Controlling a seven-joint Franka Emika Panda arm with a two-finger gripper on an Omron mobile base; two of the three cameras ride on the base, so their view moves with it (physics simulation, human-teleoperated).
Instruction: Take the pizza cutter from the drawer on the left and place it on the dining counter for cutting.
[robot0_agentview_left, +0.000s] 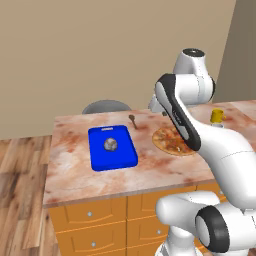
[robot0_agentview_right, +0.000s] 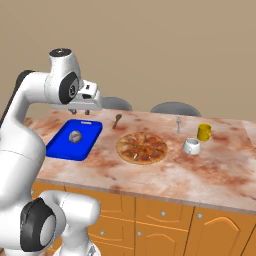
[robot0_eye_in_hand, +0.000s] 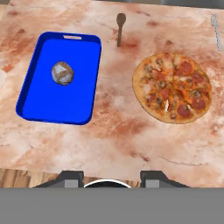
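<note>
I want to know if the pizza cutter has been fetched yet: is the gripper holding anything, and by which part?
Nothing is held. The gripper hangs above the dining counter with bare space between its fingers; the drawers below look shut.

Marbled pinkish stone counter (robot0_eye_in_hand: 113, 135), smooth and matt; orange wood cabinets (robot0_agentview_left: 100, 225), lower frame; glossy blue plastic board (robot0_eye_in_hand: 61, 78), left; brown wooden spoon (robot0_eye_in_hand: 120, 27), top.

Pizza (robot0_eye_in_hand: 173, 87) and tray (robot0_eye_in_hand: 87, 52) on dining counter (robot0_eye_in_hand: 113, 140)

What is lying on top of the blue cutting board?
One small round grey-brown lump lies on the blue cutting board, near its middle. Nothing else is on the board. What is underneath the lump is hidden.
</note>
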